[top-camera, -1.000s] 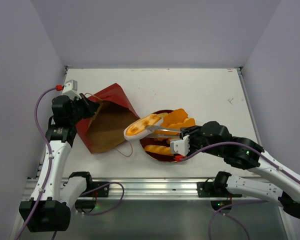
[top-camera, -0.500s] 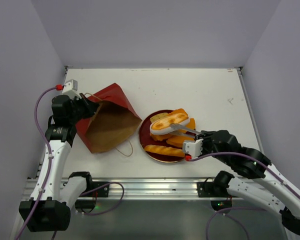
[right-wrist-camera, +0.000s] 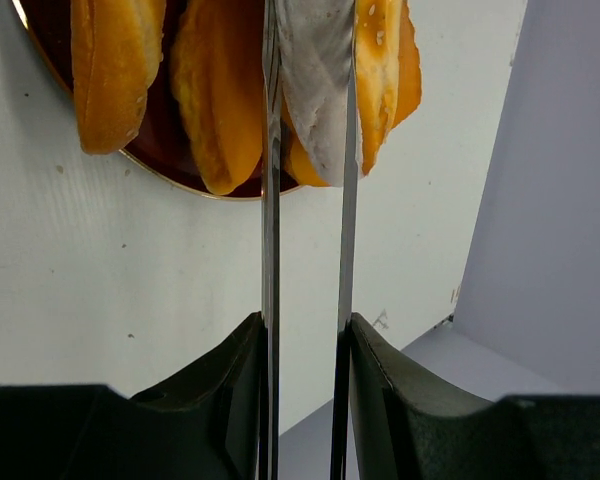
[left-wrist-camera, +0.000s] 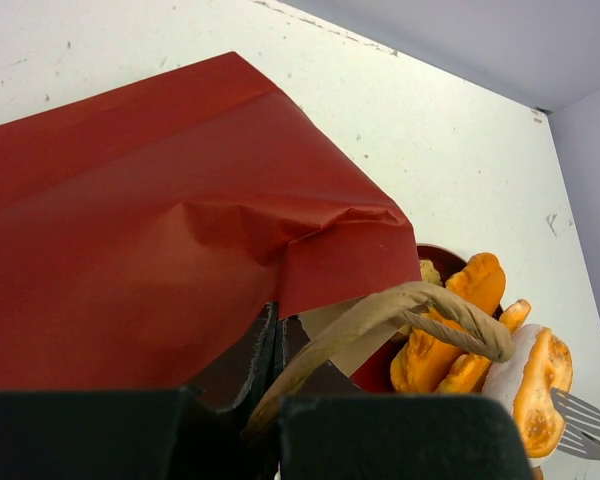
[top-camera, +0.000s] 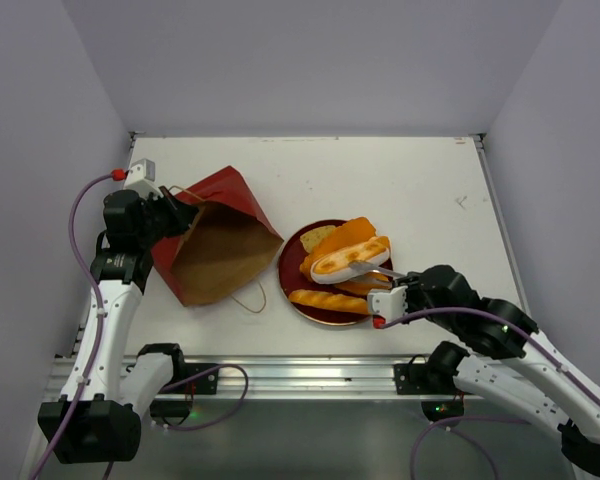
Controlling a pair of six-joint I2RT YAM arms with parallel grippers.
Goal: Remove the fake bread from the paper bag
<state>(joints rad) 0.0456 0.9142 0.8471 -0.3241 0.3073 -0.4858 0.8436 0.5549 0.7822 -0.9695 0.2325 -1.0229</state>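
The paper bag (top-camera: 220,250) lies on its side, red outside, brown inside, with its mouth toward the plate. My left gripper (top-camera: 175,215) is shut on the bag's rim by a cord handle (left-wrist-camera: 420,310). My right gripper (top-camera: 388,300) is shut on metal tongs (top-camera: 375,270). The tongs (right-wrist-camera: 305,250) pinch a white-edged oval bun (top-camera: 350,260) over the red plate (top-camera: 288,272). Orange loaves of fake bread (top-camera: 330,300) and a pale slice (top-camera: 317,238) lie on the plate. In the right wrist view the bun (right-wrist-camera: 320,90) sits between the tong blades above the loaves.
The bag's loose cord handle (top-camera: 248,300) lies on the table between bag and plate. White walls close in the table at the left, back and right. The metal rail (top-camera: 300,375) with both arm bases runs along the near edge.
My right arm has carried the bun in the tongs rightward from the bag's mouth to over the plate. The left gripper and the bag have stayed still.
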